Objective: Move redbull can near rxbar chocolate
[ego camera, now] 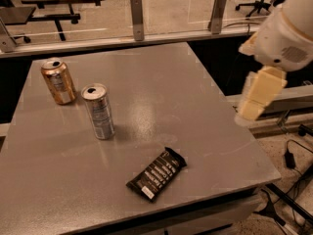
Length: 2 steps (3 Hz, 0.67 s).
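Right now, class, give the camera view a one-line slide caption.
Redbull can upright on the grey table, between a copper can and the rxbar chocolate; gripper hovers at the table's right edge.
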{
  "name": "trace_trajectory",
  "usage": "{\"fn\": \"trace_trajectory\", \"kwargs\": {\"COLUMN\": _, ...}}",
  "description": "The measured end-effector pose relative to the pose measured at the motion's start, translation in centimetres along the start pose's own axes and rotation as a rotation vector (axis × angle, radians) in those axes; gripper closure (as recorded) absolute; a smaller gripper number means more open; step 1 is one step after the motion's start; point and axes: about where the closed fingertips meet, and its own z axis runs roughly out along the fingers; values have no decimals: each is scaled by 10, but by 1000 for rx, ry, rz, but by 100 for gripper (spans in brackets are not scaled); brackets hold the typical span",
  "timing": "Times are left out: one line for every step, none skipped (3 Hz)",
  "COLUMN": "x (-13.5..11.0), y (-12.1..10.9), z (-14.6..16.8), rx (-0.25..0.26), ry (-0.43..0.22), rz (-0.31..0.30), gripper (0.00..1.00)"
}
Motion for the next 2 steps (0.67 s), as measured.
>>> {"fn": "trace_trajectory", "kwargs": {"x": -45, "y": -5, "z": 31, "rx": -36, "ry": -103, "rz": -31, "gripper": 0}}
{"fn": "trace_trajectory", "kwargs": {"x": -95, "y": -6, "z": 58, "rx": -71, "ry": -218, "rz": -64, "gripper": 0}}
